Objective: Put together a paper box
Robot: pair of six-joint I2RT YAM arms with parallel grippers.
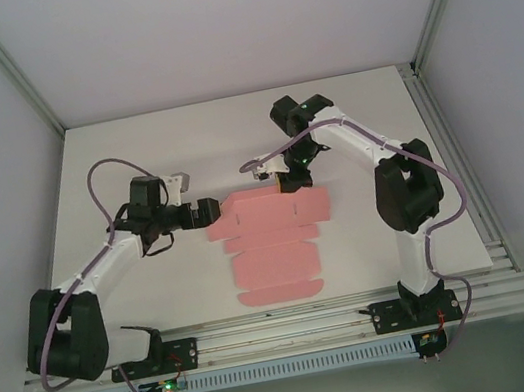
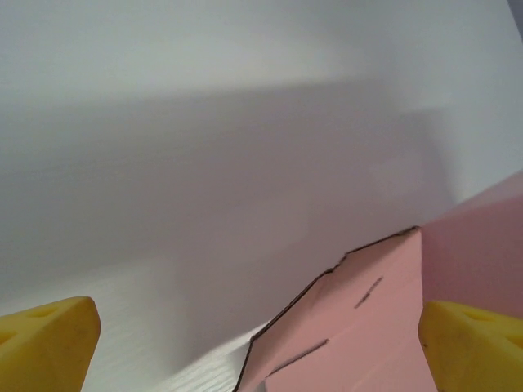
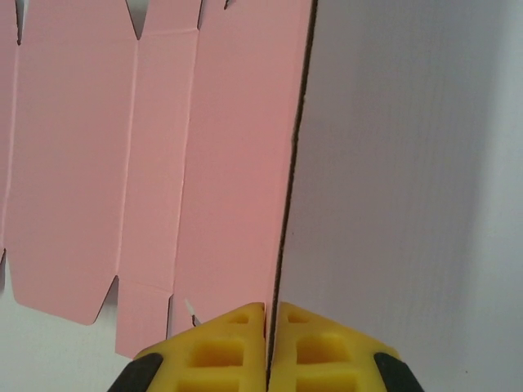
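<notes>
"White table (image 1: 133,158): what lies on it?" (Operator)
"The paper box (image 1: 275,239), an unfolded pink die-cut sheet, at table centre." (Technician)
"Right gripper (image 3: 267,331)?" (Operator)
"At the sheet's 12 o'clock edge, pads pressed together on that edge." (Technician)
"Left gripper (image 1: 206,211)?" (Operator)
"At the sheet's 10 o'clock corner, spread wide, with yellow pads (image 2: 49,343) apart and holding nothing." (Technician)

The paper box (image 3: 221,163) is thin pink card, smooth and not shiny. The counter (image 3: 409,204) is white with fine lines.
</notes>
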